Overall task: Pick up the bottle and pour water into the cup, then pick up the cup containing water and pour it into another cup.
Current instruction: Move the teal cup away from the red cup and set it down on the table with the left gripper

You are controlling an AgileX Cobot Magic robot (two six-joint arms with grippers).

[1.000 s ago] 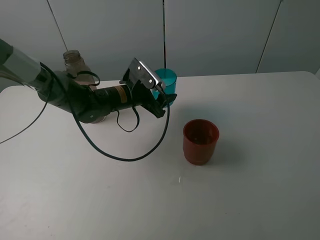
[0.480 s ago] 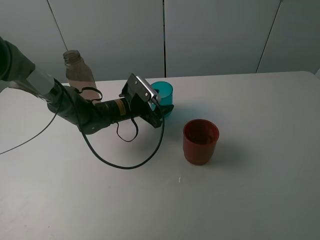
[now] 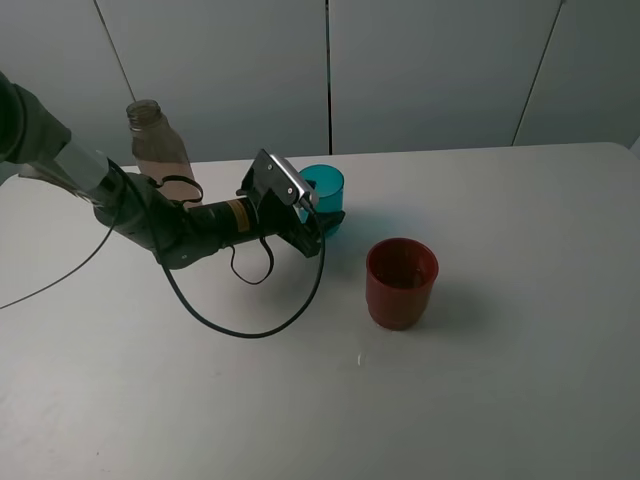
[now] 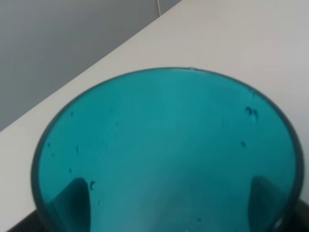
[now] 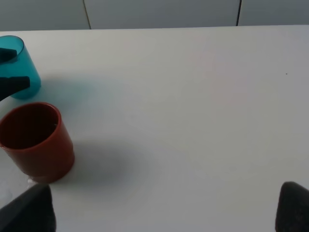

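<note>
On the white bench (image 3: 520, 380), the red cup (image 3: 401, 282) stands nearest. At its ten o'clock, the left fingers (image 3: 322, 214) clasp the teal cup (image 3: 324, 190) from both sides. Farthest, at nine o'clock, stands the bottle (image 3: 157, 148). Right fingers (image 5: 154, 212) spread apart, empty.

You see a dark, rounded left arm (image 3: 160, 225) with a pale grey upper sleeve, a tan band near the wrist, a silvery camera block above the black left pincer (image 3: 318, 215), and thin black cables looping loosely beneath it.
</note>
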